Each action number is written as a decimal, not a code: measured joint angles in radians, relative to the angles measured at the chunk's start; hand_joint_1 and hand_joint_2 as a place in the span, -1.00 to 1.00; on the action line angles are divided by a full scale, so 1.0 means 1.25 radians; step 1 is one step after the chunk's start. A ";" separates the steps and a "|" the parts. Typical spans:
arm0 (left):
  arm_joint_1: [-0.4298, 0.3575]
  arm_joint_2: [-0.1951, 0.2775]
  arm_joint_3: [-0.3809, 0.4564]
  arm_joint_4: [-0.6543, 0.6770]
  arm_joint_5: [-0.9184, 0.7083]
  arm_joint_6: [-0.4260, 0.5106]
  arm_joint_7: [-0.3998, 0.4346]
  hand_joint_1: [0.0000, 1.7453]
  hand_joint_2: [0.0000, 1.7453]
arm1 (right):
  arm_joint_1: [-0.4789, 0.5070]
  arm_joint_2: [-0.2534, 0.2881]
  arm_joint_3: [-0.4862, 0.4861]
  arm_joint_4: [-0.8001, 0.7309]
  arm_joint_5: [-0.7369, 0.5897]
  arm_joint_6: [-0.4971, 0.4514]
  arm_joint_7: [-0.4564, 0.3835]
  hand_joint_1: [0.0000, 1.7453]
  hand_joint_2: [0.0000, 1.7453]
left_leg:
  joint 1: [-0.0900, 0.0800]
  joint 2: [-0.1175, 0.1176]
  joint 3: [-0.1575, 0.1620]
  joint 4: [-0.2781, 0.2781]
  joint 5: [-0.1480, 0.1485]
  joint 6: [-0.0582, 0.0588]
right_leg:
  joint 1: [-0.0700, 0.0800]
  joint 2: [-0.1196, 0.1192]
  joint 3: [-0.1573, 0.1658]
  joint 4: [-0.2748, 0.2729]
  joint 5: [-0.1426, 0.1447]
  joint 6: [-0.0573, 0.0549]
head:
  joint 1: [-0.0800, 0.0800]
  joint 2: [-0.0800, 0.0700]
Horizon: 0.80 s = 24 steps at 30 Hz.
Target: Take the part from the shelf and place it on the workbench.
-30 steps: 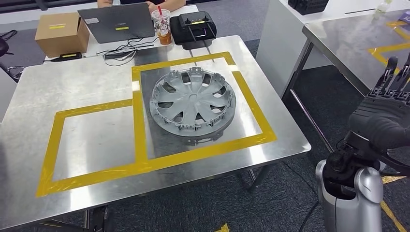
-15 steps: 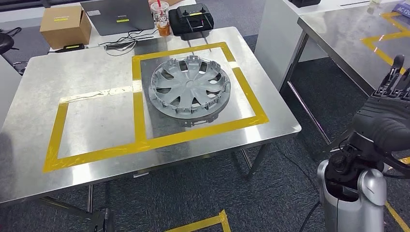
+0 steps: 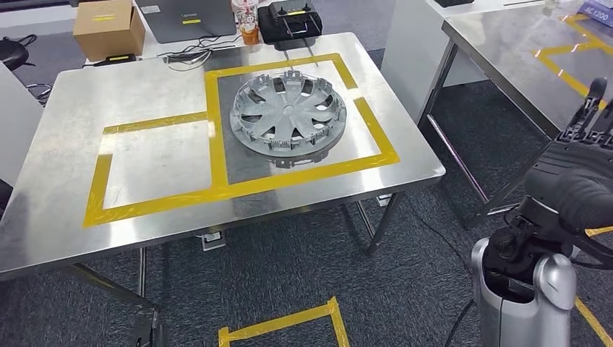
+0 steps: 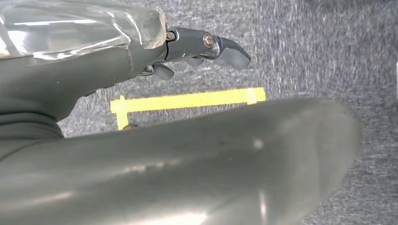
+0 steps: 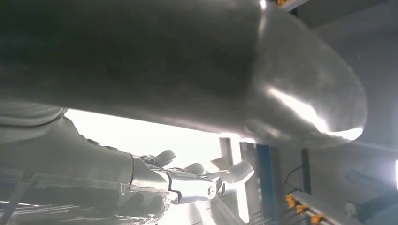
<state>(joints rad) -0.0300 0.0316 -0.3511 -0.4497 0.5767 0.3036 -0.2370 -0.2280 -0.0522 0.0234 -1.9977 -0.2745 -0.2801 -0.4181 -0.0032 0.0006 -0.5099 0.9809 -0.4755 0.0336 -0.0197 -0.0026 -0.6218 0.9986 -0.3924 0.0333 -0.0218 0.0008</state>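
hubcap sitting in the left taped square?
No, the hubcap lies inside the right yellow-taped square on the workbench.

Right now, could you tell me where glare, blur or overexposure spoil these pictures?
Head view: sharp and evenly lit, with soft ceiling reflections on the steel workbench around the wheel cover. Left wrist view: the left hand and floor tape are clear, the thick thumb blurred. Right wrist view: blown-out white background behind the right hand, and a bright glare on its thumb.
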 joint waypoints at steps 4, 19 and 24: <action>0.003 -0.001 0.011 -0.015 -0.023 0.002 0.010 -1.00 -1.00 | 0.003 0.001 -0.008 -0.004 0.003 0.004 0.000 -1.00 -1.00 | 0.002 0.004 -0.043 -0.009 0.045 0.015 | 0.001 0.001 -0.054 0.162 -0.122 -0.012 | 0.006 0.000; 0.073 -0.022 0.121 -0.075 -0.133 -0.002 0.056 -1.00 -1.00 | 0.142 0.010 -0.137 0.096 0.024 -0.079 0.127 -1.00 -1.00 | 0.011 -0.001 -0.166 0.151 -0.029 -0.035 | 0.002 -0.003 0.081 -0.026 -0.057 -0.035 | 0.008 0.000; 0.081 -0.026 0.188 -0.091 -0.241 -0.033 0.090 -1.00 -1.00 | 0.234 0.025 -0.229 0.253 0.104 -0.109 0.247 -1.00 -1.00 | 0.018 -0.003 -0.078 0.156 -0.006 -0.039 | 0.001 -0.005 0.028 -0.012 -0.022 -0.022 | 0.008 0.000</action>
<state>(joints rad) 0.0707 -0.0015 -0.1162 -0.5634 0.2760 0.2627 -0.1241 0.0646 -0.0206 -0.2632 -1.6815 -0.1447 -0.4164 -0.1091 0.0190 -0.0027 -0.6074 1.1763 -0.4835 -0.0152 -0.0182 -0.0093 -0.5870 0.9833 -0.4203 0.0061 -0.0123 0.0008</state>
